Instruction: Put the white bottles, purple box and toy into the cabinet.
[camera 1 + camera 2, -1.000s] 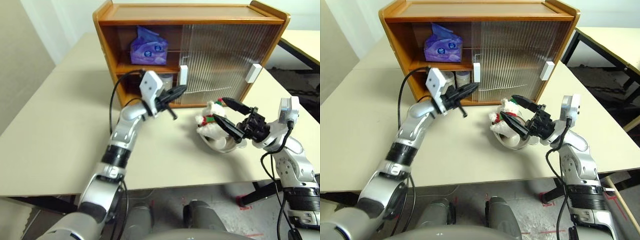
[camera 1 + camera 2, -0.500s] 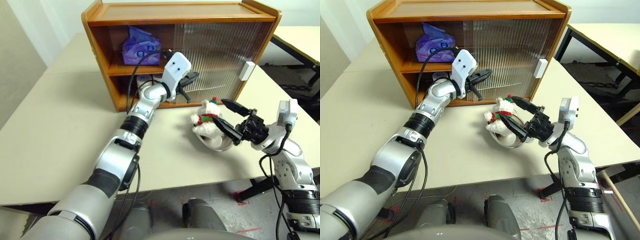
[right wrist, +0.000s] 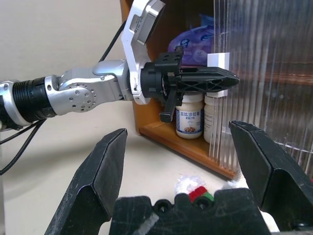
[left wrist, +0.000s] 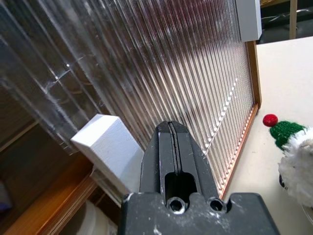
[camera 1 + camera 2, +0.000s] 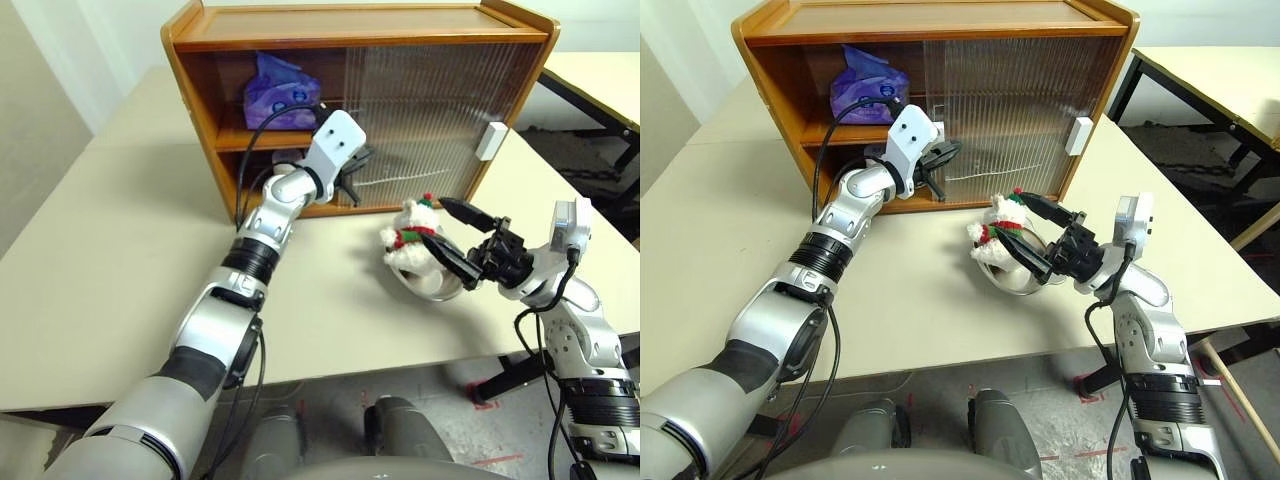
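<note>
Pale tabletop point(image 5: 110, 250) carries the wooden cabinet point(image 5: 350, 25) at its far side, with the purple box point(image 5: 280, 92) on the upper shelf at the left and the two white bottles point(image 3: 191, 116) on the lower shelf behind the edge of the ribbed sliding door point(image 5: 420, 110). Just right of them, the left gripper point(image 3: 215, 81), fingers pressed together and empty, sits close against the door beside its white handle point(image 4: 105, 144). Farther right, the toy point(image 5: 408, 240) lies against a steel bowl point(image 5: 432, 285) in front of the cabinet, and the right gripper point(image 5: 452, 232) hangs beside it with fingers spread wide, holding nothing.
</note>
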`<action>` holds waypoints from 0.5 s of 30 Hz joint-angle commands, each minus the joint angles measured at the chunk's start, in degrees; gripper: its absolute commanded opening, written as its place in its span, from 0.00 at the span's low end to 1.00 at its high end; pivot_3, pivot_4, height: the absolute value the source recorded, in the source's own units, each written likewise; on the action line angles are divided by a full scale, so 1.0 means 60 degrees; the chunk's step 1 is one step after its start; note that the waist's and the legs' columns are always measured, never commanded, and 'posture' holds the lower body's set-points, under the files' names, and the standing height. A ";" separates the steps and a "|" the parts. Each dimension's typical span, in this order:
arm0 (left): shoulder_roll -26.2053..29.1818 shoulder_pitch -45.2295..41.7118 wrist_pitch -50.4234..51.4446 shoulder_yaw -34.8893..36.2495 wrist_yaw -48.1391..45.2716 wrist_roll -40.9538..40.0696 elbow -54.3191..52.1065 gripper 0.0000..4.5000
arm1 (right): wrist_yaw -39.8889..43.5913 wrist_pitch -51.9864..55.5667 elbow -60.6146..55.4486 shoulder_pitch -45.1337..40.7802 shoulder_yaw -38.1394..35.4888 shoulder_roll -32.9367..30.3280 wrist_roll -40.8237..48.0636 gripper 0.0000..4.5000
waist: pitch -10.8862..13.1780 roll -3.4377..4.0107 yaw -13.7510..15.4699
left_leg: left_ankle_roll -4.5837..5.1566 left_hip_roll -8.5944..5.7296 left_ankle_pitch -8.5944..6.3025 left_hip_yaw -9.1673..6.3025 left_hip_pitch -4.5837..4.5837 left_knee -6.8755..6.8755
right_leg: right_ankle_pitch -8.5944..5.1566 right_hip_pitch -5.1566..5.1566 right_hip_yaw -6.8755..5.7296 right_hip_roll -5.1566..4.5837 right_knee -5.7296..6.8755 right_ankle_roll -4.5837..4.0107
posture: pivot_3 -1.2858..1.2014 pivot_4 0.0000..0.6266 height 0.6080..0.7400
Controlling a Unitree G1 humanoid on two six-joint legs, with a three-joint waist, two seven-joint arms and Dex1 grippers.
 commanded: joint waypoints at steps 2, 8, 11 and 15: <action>0.0266 0.0146 0.0293 0.0082 0.0369 0.0228 -0.0237 0.01 | 0.0092 0.0023 0.0188 -0.0183 0.0064 -0.0055 -0.0003 1.00 | 0.0001 0.0001 -0.0006 | -0.0001 0.0000 0.0000 -0.0001 0.0004 0.0000 | 0.0004 0.0000 0.0000 0.0002 0.0006 -0.0004 | 0.52 0.00 1.00; 0.0505 0.0349 0.0579 0.0236 0.0533 0.0221 -0.0675 0.01 | 0.0215 0.0011 0.0287 -0.0256 0.0183 -0.0056 -0.0079 1.00 | 0.0003 0.0005 -0.0029 | -0.0002 0.0001 -0.0001 -0.0005 0.0014 0.0000 | 0.0008 -0.0001 0.0001 0.0009 0.0022 -0.0011 | 0.53 0.00 1.00; 0.0701 0.0529 0.0774 0.0332 0.0590 0.0189 -0.0990 0.01 | 0.0221 -0.0001 0.0313 -0.0274 0.0206 -0.0053 -0.0065 1.00 | 0.0004 0.0006 -0.0047 | -0.0002 0.0001 -0.0001 -0.0006 0.0018 0.0000 | 0.0009 -0.0001 0.0003 0.0011 0.0030 -0.0013 | 0.53 0.00 1.00; 0.0892 0.0737 0.0977 0.0382 0.0624 0.0144 -0.1324 0.01 | 0.0241 -0.0010 0.0350 -0.0284 0.0226 -0.0066 -0.0078 1.00 | 0.0005 0.0006 -0.0082 | -0.0029 0.0001 -0.0017 -0.0008 0.0028 0.0000 | 0.0017 -0.0001 0.0009 0.0013 0.0038 -0.0017 | 0.53 0.00 1.00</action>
